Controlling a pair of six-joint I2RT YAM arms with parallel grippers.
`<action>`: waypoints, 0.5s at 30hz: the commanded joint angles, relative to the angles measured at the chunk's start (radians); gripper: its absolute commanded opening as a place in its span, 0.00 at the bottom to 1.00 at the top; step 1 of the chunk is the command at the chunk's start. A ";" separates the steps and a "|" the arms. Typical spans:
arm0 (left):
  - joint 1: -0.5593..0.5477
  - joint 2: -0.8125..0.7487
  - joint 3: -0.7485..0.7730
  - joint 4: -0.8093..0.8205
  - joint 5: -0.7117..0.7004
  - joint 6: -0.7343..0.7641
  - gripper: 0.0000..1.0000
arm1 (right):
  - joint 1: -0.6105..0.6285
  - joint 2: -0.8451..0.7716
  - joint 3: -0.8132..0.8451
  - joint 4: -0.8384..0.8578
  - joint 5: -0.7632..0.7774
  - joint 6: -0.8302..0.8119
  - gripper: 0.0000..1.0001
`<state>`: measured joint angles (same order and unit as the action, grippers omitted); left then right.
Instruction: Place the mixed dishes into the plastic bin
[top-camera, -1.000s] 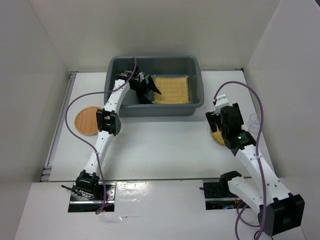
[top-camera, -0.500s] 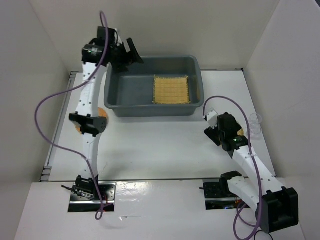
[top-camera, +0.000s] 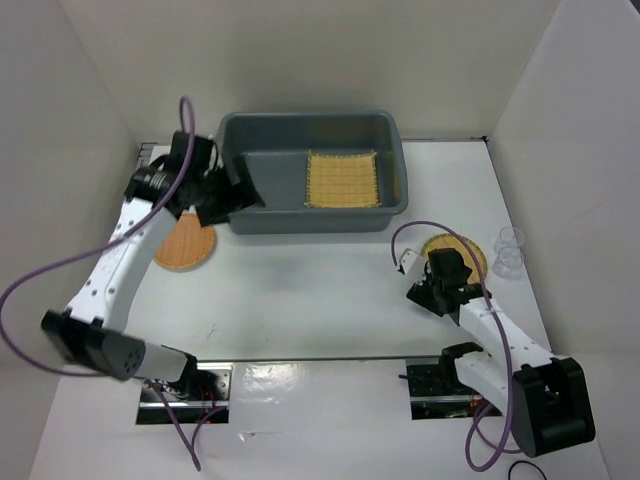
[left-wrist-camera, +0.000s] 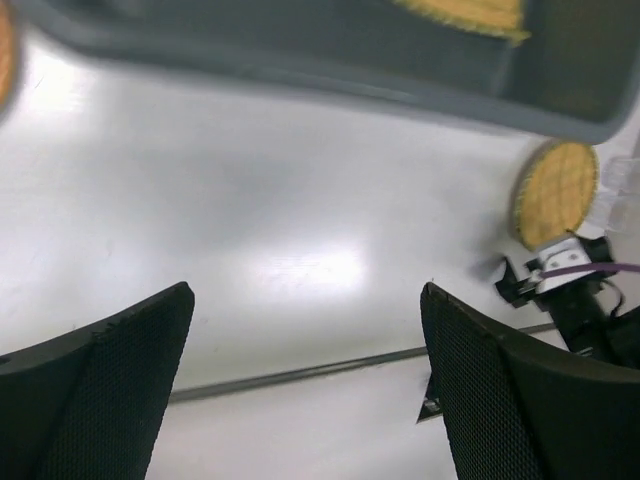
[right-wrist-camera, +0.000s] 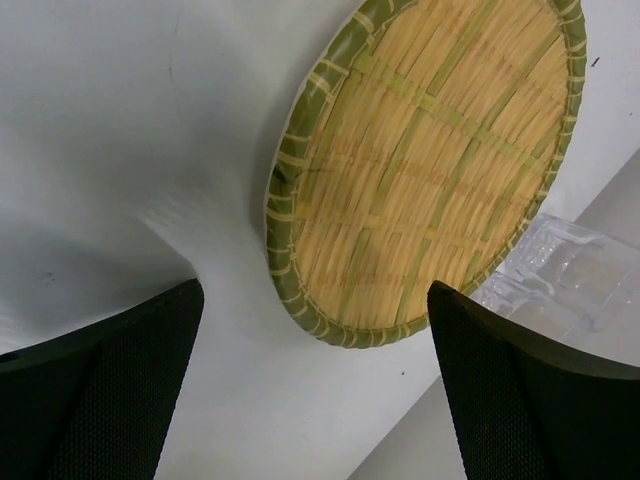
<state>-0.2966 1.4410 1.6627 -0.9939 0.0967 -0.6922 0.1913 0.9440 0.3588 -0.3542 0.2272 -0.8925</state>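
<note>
The dark grey plastic bin (top-camera: 235, 195) stands at the back centre with the square yellow slatted mat (top-camera: 342, 180) lying inside it. The round orange-brown disc (top-camera: 183, 249) lies on the table left of the bin. The round pale-yellow woven disc (top-camera: 460, 249) lies at the right and fills the right wrist view (right-wrist-camera: 420, 170). My left gripper (top-camera: 232, 197) is open and empty at the bin's front left corner, above the table. My right gripper (top-camera: 440, 272) is open and empty just in front of the woven disc, low over the table.
A clear plastic cup (top-camera: 508, 250) stands right of the woven disc, near the right wall; it shows in the right wrist view (right-wrist-camera: 560, 265). White walls close in the table on three sides. The bin's front wall (left-wrist-camera: 300, 70) crosses the top of the left wrist view.
My left arm swung from the bin's back left corner down to its front left corner. My right arm drew back toward the near edge, uncovering the woven disc.
</note>
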 joint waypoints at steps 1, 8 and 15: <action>0.045 -0.203 -0.196 0.156 0.032 -0.098 1.00 | 0.011 0.051 0.028 0.052 0.030 -0.013 0.97; 0.063 -0.428 -0.434 0.147 0.064 -0.170 1.00 | 0.002 0.283 0.107 0.086 0.116 -0.036 0.97; 0.073 -0.482 -0.432 0.101 0.054 -0.179 1.00 | -0.007 0.576 0.293 0.011 0.092 0.033 0.97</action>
<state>-0.2310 0.9878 1.2232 -0.9112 0.1429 -0.8471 0.1913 1.4338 0.6323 -0.2905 0.4084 -0.9218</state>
